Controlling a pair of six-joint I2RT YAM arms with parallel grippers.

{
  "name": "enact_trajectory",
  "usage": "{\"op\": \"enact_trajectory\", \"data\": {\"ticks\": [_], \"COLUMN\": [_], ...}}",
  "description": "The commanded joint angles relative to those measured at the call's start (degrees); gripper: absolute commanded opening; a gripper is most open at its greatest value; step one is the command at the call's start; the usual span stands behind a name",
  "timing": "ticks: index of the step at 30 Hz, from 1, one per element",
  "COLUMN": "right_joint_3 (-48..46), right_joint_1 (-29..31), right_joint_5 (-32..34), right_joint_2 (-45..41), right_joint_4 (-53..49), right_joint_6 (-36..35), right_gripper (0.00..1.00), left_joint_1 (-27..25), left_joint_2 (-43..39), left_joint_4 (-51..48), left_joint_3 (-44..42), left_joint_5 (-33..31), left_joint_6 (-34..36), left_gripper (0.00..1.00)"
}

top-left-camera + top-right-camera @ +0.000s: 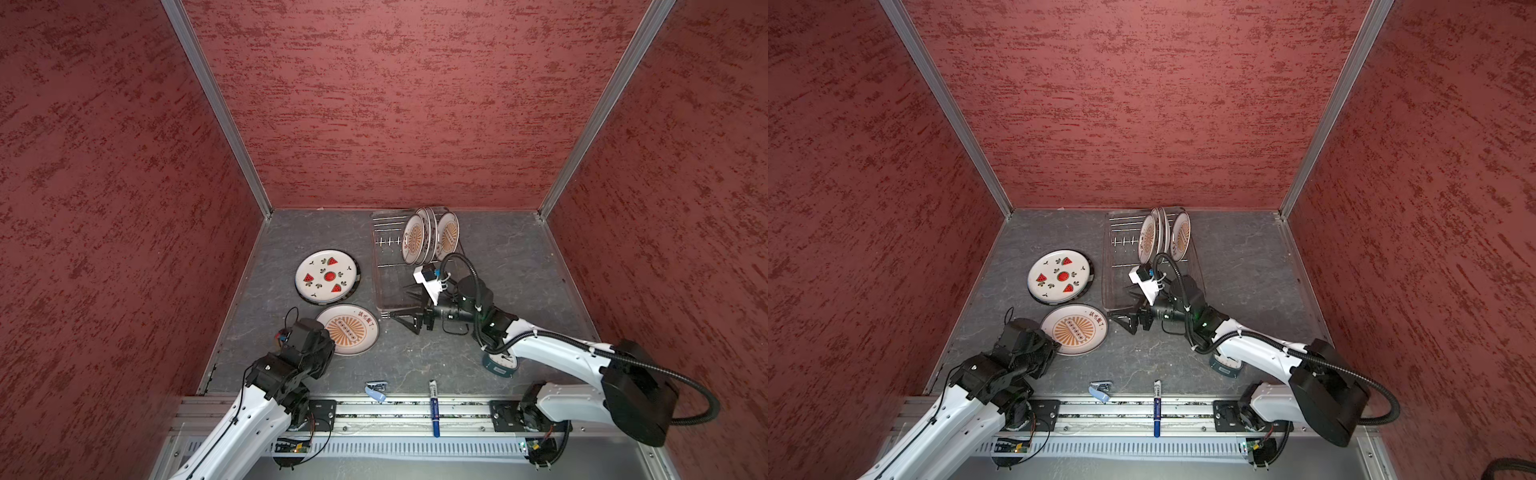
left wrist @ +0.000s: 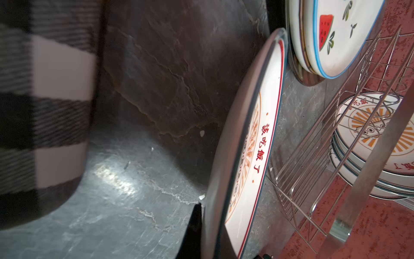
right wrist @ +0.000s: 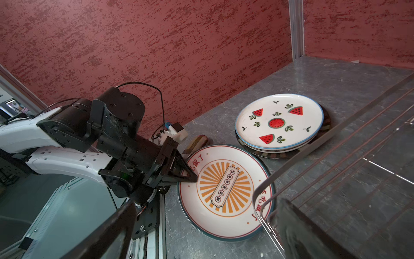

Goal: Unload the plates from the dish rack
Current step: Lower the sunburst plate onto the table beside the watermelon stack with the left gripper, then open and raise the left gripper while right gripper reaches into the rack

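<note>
While my right gripper (image 1: 405, 307) hangs with its jaws spread wide and nothing between them, just over the near left corner of the dish rack (image 1: 380, 266), my left gripper (image 3: 190, 177) is closed to a point. Its tips sit at the near left rim of the sunburst plate (image 1: 353, 329). They pinch that rim. This plate, with red characters along its border, is tilted, its held rim raised off the table (image 1: 519, 257), left of the middle and toward the near edge. Just beside it, farther from me and nearer the left edge, the watermelon plate (image 1: 327, 275) tops a short stack of other plates. The rack stands against the far edge of the table, about midway along it. About four upright plates (image 1: 413, 243) are in it, crowded into its far right corner and leaning a little, the front one showing an orange sunburst. The near half of the rack shows only bare wire and clear tray. A teal clock (image 1: 498, 365) lies under my right arm near the near edge, and a blue pen (image 1: 434, 409) crosses that edge at the middle.
</note>
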Motion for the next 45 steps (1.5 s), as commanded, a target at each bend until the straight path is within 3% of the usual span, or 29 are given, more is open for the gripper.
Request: {"op": "enact_trajectory", "data": {"ticks": [1, 5, 7, 12, 15, 26, 33, 39, 42, 45], "right_joint_3": [2.0, 3.0, 3.8, 5.3, 6.0, 7.8, 6.6, 10.9, 13.1, 15.9], "right_joint_1": [1.2, 2.0, 2.4, 3.2, 3.5, 3.9, 3.9, 3.5, 1.9, -0.3], "right_joint_5": [1.3, 2.0, 2.2, 2.9, 3.3, 6.5, 14.7, 23.9, 27.5, 30.4], "right_joint_2": [0.7, 1.9, 2.7, 4.6, 5.4, 4.7, 2.1, 2.4, 2.3, 2.7], "right_joint_4": [0.4, 0.0, -0.3, -1.0, -1.2, -3.7, 1.0, -4.5, -8.2, -13.0], "right_joint_6": [-0.4, -0.6, -0.7, -0.6, -0.6, -1.0, 1.2, 0.2, -0.1, -0.1], "right_gripper": [0.98, 0.98, 0.98, 0.98, 0.98, 0.98, 0.98, 0.99, 0.99, 0.99], "left_joint_1": [0.2, 0.2, 0.3, 1.0, 1.1, 2.2, 2.4, 2.6, 2.6, 2.6], "left_joint_2": [1.3, 0.2, 0.2, 1.4, 0.4, -1.3, -4.2, -3.4, -2.8, -3.2], "left_joint_4": [0.8, 2.2, 4.5, 2.1, 2.4, -5.2, -6.5, -2.6, -3.8, 0.8], "left_joint_3": [-0.7, -1.9, -3.4, -2.3, -2.8, 1.1, 3.8, 7.4, 9.8, 9.1], "left_joint_5": [-2.4, -3.0, -2.9, -4.6, -5.5, -12.0, -13.6, -13.7, -17.0, -16.1], "left_joint_6": [-2.8, -2.8, -2.8, -1.9, -1.2, 3.2, 9.6, 20.1, 21.9, 25.1], "left_gripper": [0.11, 0.24, 0.41, 0.44, 0.59, 0.94, 1.0, 1.0, 0.99, 0.99]}}
